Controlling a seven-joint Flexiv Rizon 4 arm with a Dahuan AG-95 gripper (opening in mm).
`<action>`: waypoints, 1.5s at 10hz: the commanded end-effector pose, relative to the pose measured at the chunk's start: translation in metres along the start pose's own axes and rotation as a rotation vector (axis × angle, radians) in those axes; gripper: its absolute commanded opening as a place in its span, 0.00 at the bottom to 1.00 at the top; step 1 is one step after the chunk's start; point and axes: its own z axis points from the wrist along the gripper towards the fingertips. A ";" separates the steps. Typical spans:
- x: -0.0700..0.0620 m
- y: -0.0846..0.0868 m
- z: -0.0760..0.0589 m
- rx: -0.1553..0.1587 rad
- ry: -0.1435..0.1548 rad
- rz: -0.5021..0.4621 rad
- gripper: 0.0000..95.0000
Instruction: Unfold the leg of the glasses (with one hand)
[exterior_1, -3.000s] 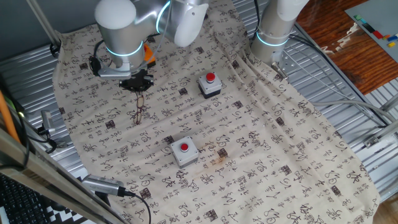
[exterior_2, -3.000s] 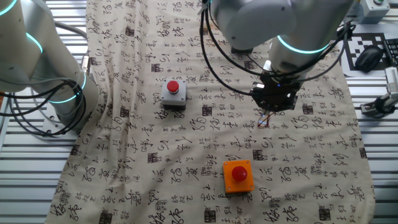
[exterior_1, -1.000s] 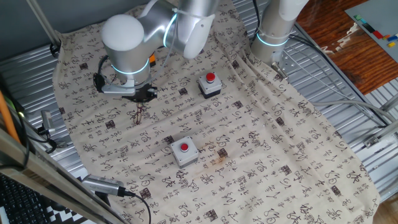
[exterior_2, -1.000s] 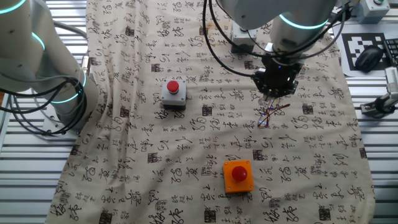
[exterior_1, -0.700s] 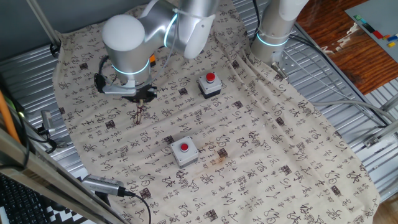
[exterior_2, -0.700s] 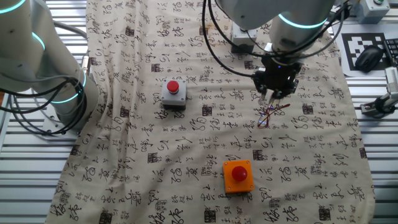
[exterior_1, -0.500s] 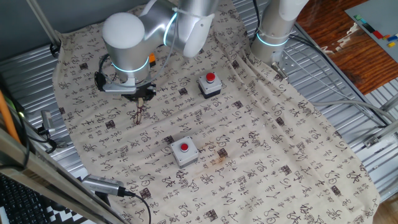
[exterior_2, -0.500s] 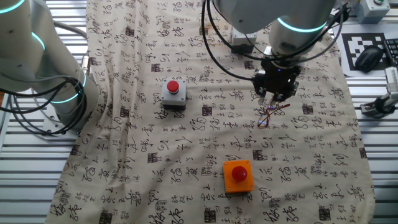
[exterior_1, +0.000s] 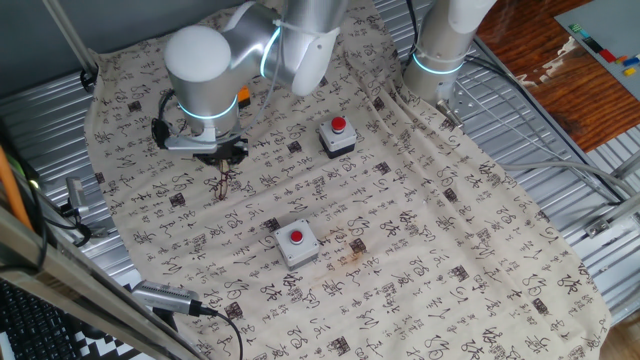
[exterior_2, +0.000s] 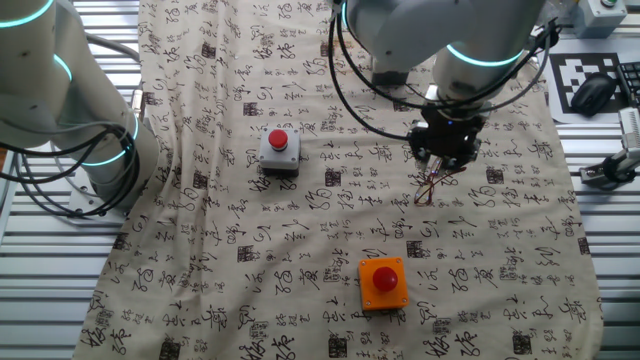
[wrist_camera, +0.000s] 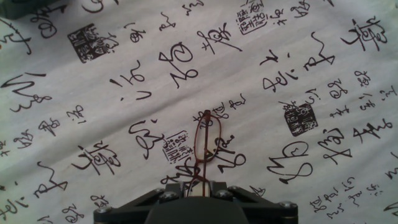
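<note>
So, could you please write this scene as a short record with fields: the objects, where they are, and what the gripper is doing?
surface: cloth printed with black characters
glasses: thin reddish-brown frame, lying on the cloth under the gripper, also seen at
gripper: low over the glasses; its black fingers sit at one end of the frame; grip cannot be judged
button boxes: grey box with red button; second grey box, orange from the other side
second arm: at the cloth's edge
</note>
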 end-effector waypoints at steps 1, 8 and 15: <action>0.000 0.000 0.002 -0.001 0.001 -0.003 0.20; 0.007 0.007 0.008 0.005 -0.003 -0.010 0.20; 0.007 0.007 0.007 -0.001 -0.019 -0.009 0.00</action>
